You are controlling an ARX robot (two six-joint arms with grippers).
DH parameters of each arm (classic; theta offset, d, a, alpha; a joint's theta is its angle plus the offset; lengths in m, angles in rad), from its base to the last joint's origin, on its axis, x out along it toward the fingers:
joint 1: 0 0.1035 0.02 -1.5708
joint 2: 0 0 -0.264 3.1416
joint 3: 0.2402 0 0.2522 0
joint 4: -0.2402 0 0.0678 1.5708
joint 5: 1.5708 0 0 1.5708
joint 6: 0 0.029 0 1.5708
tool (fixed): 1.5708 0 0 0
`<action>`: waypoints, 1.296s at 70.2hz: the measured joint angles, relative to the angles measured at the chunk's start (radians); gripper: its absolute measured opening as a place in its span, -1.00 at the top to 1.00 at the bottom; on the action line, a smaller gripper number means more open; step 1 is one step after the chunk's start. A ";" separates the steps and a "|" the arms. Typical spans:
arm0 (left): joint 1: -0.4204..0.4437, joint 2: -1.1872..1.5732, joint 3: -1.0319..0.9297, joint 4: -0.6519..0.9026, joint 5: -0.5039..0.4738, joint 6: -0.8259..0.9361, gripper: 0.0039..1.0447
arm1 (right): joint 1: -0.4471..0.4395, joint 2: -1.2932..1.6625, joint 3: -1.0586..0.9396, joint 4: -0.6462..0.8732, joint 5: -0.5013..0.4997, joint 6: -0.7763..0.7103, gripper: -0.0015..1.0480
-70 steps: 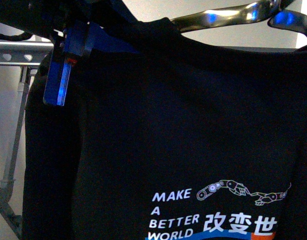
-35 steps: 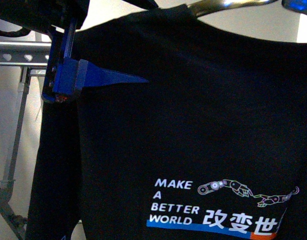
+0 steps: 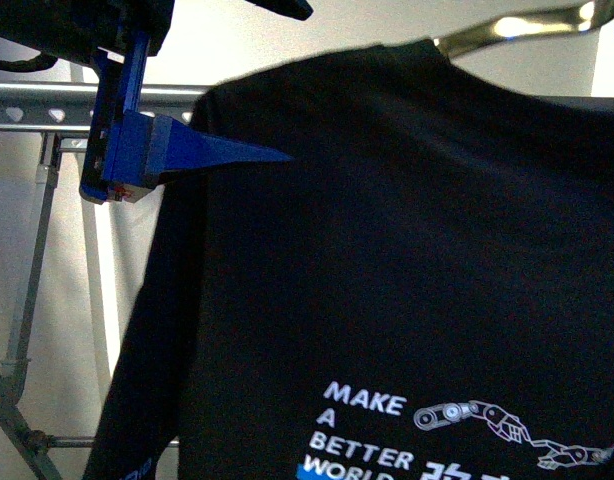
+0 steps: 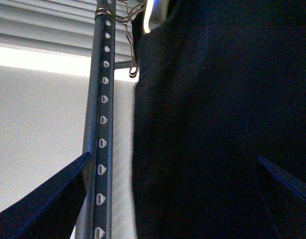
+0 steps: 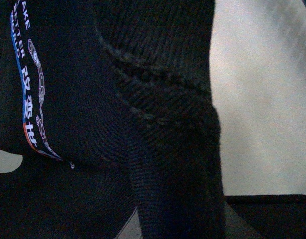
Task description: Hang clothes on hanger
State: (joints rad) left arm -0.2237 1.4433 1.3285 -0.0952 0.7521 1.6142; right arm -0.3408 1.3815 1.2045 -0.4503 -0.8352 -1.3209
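The clothes (image 3: 407,260), a black T-shirt with white "MAKE A BETTER WORLD" print, hang up close and fill most of the front view. My left gripper (image 3: 187,150) is blue and open, beside the shirt's left shoulder, one pointed finger (image 3: 237,152) reaching onto the fabric. In the left wrist view its fingers stand wide apart around the shirt (image 4: 208,124), next to the hanger's rail (image 4: 102,124) with heart-shaped holes. The rail also shows in the front view (image 3: 37,100). My right gripper (image 5: 178,214) is shut on the shirt's ribbed collar (image 5: 163,99), its fingers mostly hidden.
A metal coat hanger (image 3: 527,25) sticks out of the shirt's neck at the top right. A wire hook (image 4: 130,50) hangs on the rail near the shirt. The rack's slanted legs (image 3: 22,330) stand at the left. A pale wall lies behind.
The shirt and coat hanger have shifted right, baring more rail and wall at the left. My left gripper has swung from the shoulder fabric so one finger points right.
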 joint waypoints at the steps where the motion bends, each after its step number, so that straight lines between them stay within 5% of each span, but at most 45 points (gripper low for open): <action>1: 0.000 0.000 0.000 0.000 0.000 0.000 -0.88 | -0.002 0.001 -0.003 0.000 0.003 -0.010 0.83; 20: -0.001 0.000 0.000 0.000 0.000 0.000 -0.88 | -0.027 0.013 -0.039 -0.046 0.049 -0.131 0.83; 32: -0.009 0.000 -0.020 0.059 -0.052 -0.048 -0.88 | -0.029 0.011 -0.027 -0.150 0.009 -0.042 0.83; 40: -0.020 -0.006 -0.188 0.562 -0.452 -0.560 -0.88 | -0.037 0.001 0.003 -0.352 -0.038 0.037 0.83; 45: 0.003 -0.013 -0.246 0.862 -0.712 -1.184 -0.88 | -0.056 -0.033 0.012 -0.583 -0.083 0.024 0.83; 52: 0.045 -0.075 -0.234 0.781 -0.900 -1.672 -0.88 | -0.078 -0.059 0.011 -0.767 -0.079 -0.039 0.84; 63: 0.072 -0.142 -0.240 0.734 -1.038 -1.979 -0.88 | -0.092 -0.114 -0.002 -0.867 -0.072 -0.051 0.84; 68: 0.070 -0.159 -0.239 0.682 -1.014 -2.005 -0.84 | -0.089 -0.141 -0.007 -0.799 -0.067 0.003 0.84; 76: 0.049 -0.248 -0.295 0.369 -0.943 -1.833 -0.50 | -0.088 -0.158 -0.003 -0.683 -0.068 0.204 0.84; 91: 0.076 -0.406 -0.649 0.460 -0.891 -1.650 0.22 | -0.117 -0.153 0.013 -0.652 -0.103 0.636 0.84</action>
State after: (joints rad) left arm -0.1482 1.0374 0.6796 0.3653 -0.1390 -0.0357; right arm -0.4583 1.2282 1.2175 -1.1019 -0.9379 -0.6846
